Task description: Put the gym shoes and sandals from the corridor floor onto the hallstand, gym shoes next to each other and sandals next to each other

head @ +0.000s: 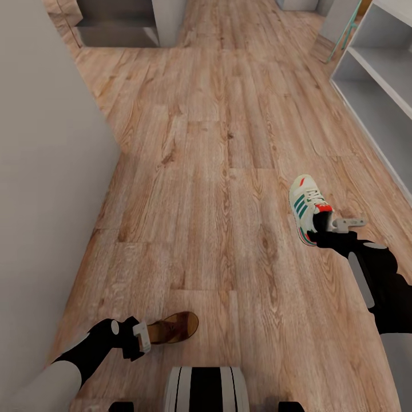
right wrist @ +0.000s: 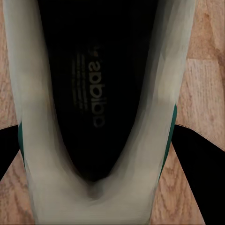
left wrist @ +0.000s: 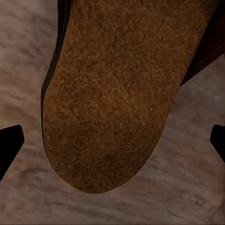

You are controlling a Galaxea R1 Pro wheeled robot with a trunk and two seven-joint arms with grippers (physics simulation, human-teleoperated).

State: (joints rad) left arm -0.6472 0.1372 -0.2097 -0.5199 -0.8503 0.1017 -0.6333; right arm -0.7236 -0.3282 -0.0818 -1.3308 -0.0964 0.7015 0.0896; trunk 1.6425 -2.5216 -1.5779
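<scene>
Right claw [head: 321, 224]: closed on a sneaker [head: 307, 207] heel.
Left claw [head: 137, 337]: fingers apart, around a sandal [head: 171, 327].
Rack [head: 372, 86]: no shoes seen on it yet.

Sandal [head: 173, 328] directly ahead of the left gripper [head: 141, 337], heel end between its fingers, gym shoe [head: 307, 208] ahead of the right gripper [head: 329, 226], heel between its fingers, hallstand [head: 375, 86] beyond, to its right, sandal and shoe well apart
</scene>
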